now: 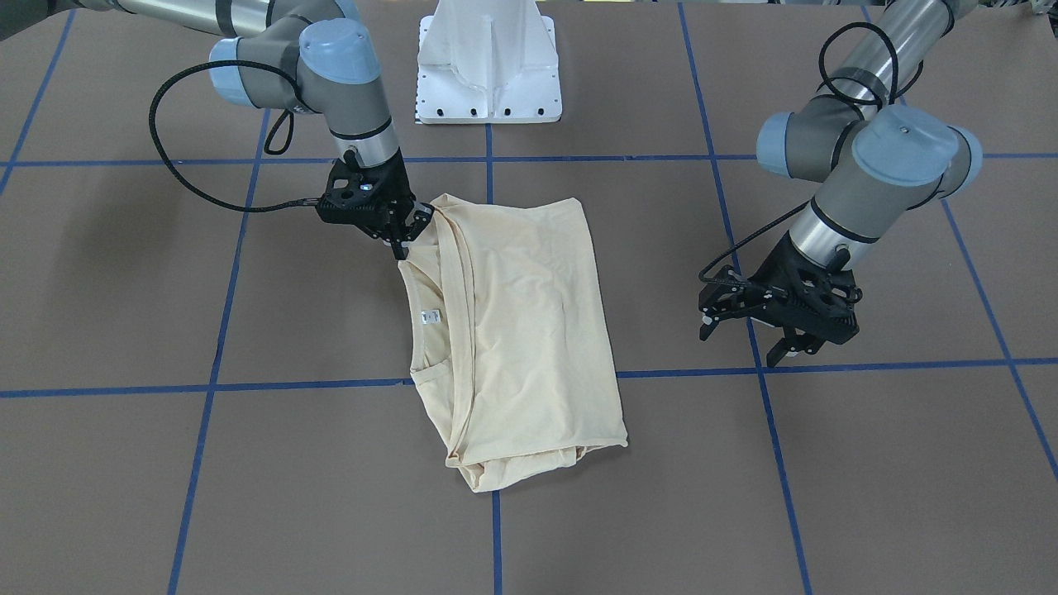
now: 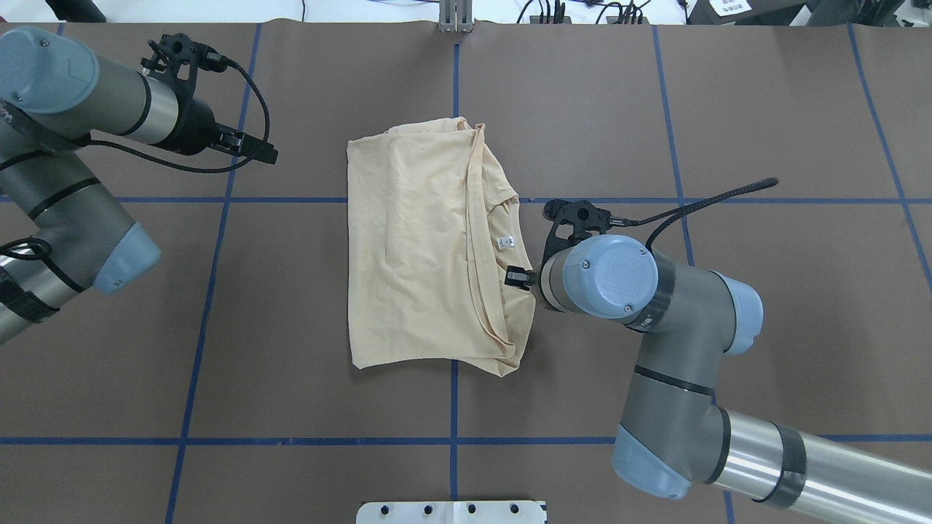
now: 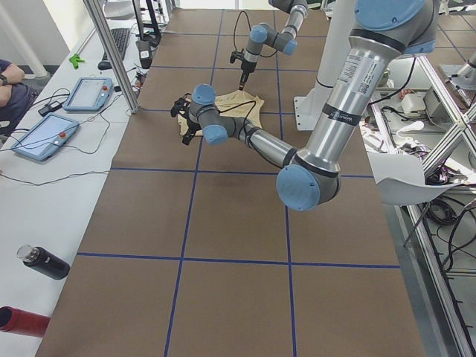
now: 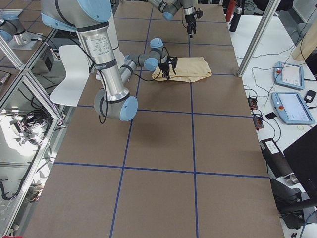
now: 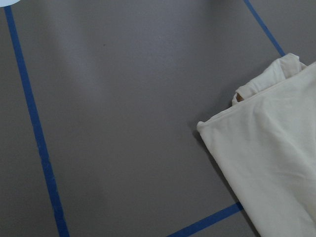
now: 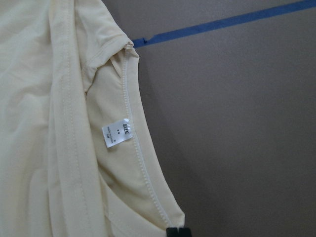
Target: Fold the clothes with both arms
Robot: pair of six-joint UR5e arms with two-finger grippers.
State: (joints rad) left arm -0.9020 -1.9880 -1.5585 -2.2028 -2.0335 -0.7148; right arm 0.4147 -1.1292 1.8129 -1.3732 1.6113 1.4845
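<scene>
1. Brown matte table (image 1: 124,273), marked into a grid by blue tape lines (image 1: 216,330). One white base pedestal (image 1: 488,62) stands at the robot's edge.
2. Seen from the exterior left view, a white bench runs along the table's left side. It carries two blue-edged touch pendants (image 3: 85,93) and one black bottle (image 3: 44,262). A person's arm (image 3: 9,74) shows at the frame edge.
3. Count: one shirt (image 1: 529,322), two arms, two grippers.
4. The pale cream shirt lies near the table's middle, folded into a rough rectangle with a plain side up. Its neckline opens toward the right arm (image 1: 347,83).
5. The right gripper (image 1: 405,240) has its fingers pinched together on the neckline edge, and the cloth there is slightly raised.
6. The left gripper (image 1: 741,343), on the left arm (image 1: 876,173), has its jaws spread wide and grips nothing. It hangs over bare table, well apart from the shirt.
7. One white neck label (image 6: 117,133) reads "SIZE"; the finer print under it is too small to read.
</scene>
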